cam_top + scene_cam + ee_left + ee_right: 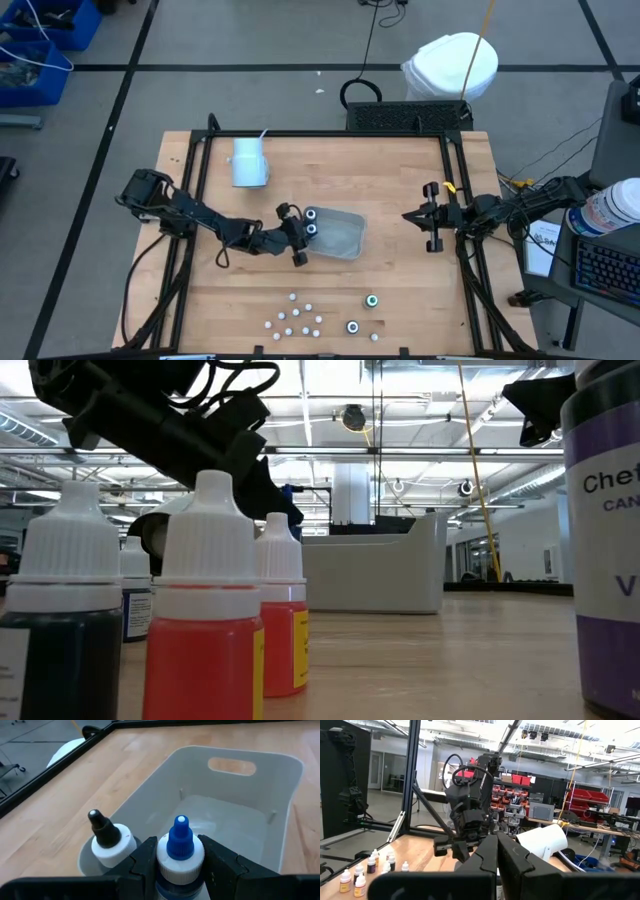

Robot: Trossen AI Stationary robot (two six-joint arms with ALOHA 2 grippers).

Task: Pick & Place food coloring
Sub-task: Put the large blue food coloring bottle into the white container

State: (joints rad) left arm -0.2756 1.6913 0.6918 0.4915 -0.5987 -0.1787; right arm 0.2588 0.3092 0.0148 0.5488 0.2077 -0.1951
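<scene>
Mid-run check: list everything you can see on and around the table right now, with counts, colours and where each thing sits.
Tray: one, grey, table centre.
Bottles at the tray's left end: two; a blue-tipped one gripped over the rim, a black-tipped one beside it, inside the tray.
Loose large bottles: two, one green top and one dark top, near front edge, right of the small ones.
Small white-capped bottles: about ten, clustered near front edge.
Cup: one, white, on its side, back left.
White covered object: on the floor behind the table.
Left gripper: at the tray's left end, shut on the blue-tipped bottle.
Right gripper: waiting right of the tray, shut, empty.
</scene>
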